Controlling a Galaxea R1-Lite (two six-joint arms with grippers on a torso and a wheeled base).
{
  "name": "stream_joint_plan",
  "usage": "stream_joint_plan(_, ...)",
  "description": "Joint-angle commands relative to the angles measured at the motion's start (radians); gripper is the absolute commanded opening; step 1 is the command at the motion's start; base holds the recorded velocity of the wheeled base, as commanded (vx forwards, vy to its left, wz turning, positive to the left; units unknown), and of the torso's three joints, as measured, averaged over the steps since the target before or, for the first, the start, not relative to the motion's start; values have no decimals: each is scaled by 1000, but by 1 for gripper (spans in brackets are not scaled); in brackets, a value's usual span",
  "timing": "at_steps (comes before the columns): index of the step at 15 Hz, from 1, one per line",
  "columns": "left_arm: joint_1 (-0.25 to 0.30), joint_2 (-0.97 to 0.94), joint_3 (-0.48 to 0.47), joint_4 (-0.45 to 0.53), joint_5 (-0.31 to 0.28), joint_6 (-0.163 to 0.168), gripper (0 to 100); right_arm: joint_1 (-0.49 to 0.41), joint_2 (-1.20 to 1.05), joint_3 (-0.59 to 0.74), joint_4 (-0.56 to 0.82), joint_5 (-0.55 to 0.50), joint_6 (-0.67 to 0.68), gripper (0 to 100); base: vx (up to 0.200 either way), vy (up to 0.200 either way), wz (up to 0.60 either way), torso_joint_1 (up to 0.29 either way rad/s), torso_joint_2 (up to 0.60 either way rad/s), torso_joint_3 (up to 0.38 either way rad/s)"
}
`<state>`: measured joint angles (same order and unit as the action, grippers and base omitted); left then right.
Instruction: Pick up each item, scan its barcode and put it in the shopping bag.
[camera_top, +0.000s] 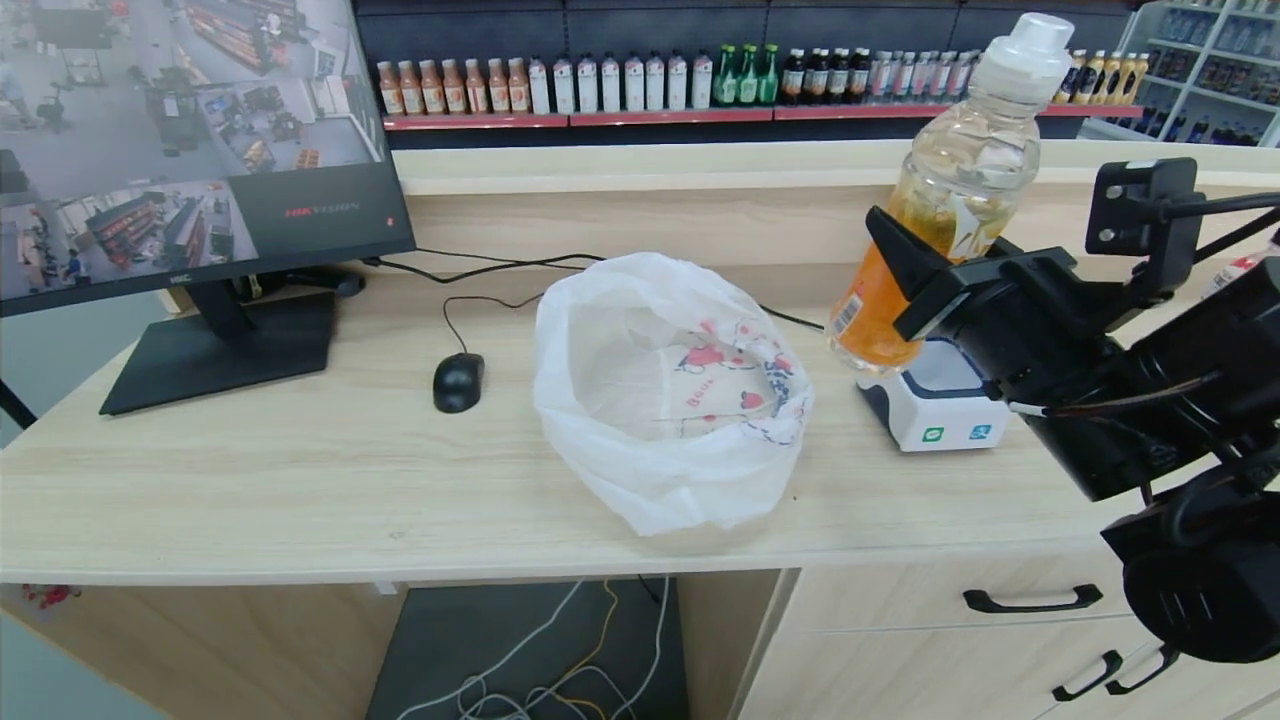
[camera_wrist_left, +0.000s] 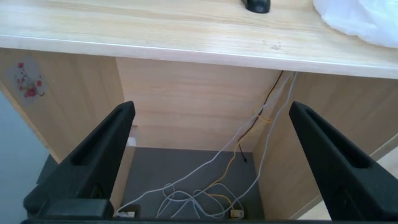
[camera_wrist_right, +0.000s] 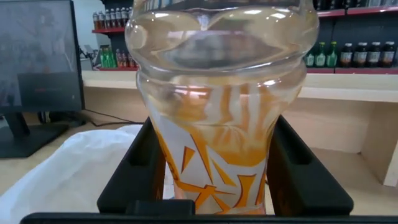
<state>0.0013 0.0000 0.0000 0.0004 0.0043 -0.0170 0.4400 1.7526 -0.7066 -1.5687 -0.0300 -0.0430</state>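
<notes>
The right end effector (camera_top: 890, 275) grips the bottle (camera_top: 965, 160) (orange label, white cap) over the scanner (camera_top: 935, 400); the left end effector (camera_wrist_left: 211, 112) hangs open in front of the counter (camera_wrist_left: 186, 31).

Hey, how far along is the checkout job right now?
Done: the right hand grips the bottle. In hand: its barcode end hangs by the scanner. Left: dropping it into the open bag, whose contents I can't make out. The left hand is open, before the counter.
</notes>
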Motion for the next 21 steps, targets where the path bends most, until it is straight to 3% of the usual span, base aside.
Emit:
stream_joint_plan(1, 0, 0, 0, 0, 0, 0, 100, -1, 7, -8, -2, -1, 0, 0, 0, 200, 0, 7, -2, -2)
stream_joint_plan(3, 0, 0, 0, 0, 0, 2, 100, -1, 13, -10, -2, -1, 0, 0, 0, 200, 0, 0, 2, 5)
stream_joint_plan(15, 0, 0, 0, 1, 0, 5, 100, 52, 5, 62, -2, -1, -12, 0, 0, 0, 0, 0, 0, 0)
stream_joint_plan(21, 0, 0, -2, 1, 0, 8, 100, 88, 84, -37, 76, -2, -40, 0, 0, 0, 0, 0, 0, 0)
